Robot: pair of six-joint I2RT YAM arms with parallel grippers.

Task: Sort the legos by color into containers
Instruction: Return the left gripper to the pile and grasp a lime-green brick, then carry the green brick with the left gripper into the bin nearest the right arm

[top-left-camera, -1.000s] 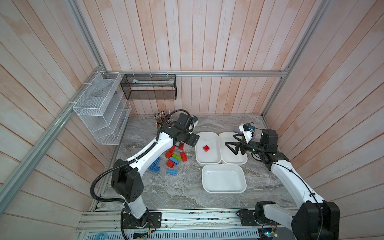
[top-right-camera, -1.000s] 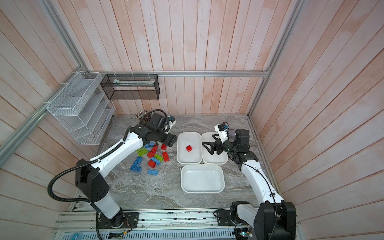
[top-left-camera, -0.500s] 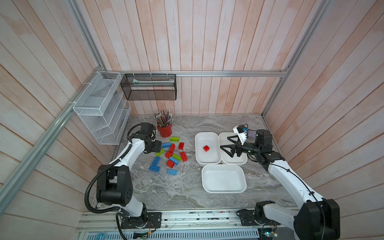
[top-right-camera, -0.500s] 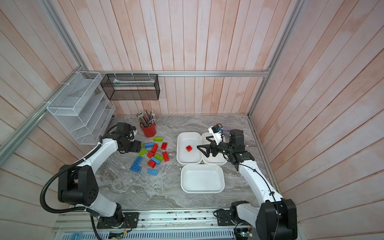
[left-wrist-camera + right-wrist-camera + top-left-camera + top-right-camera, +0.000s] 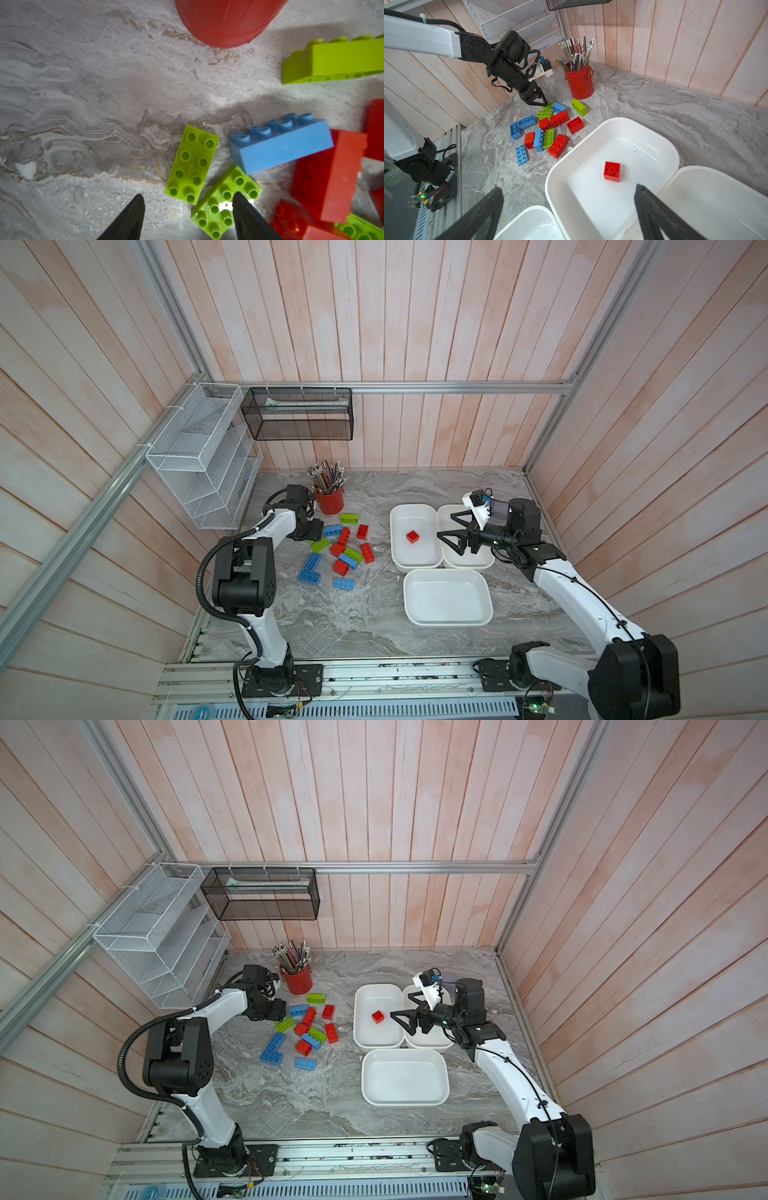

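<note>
The left gripper (image 5: 188,195) hangs released, a lime green lego (image 5: 214,207) between its fingertips. The right gripper (image 5: 569,189), spread empty, hovers over a white tub (image 5: 643,149), a red lego (image 5: 612,171) just ahead.

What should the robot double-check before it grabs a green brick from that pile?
1. Open left jaws aimed at lime green brick: ok.
2. Jaw tips clear of neighbours: not ok; one tip overlaps a second green brick.
3. Tips touching either brick: cannot tell.
4. Open, empty right jaws: ok.
5. An empty tub free for green: ok.
6. The red brick alone in the far tub: ok.
</note>
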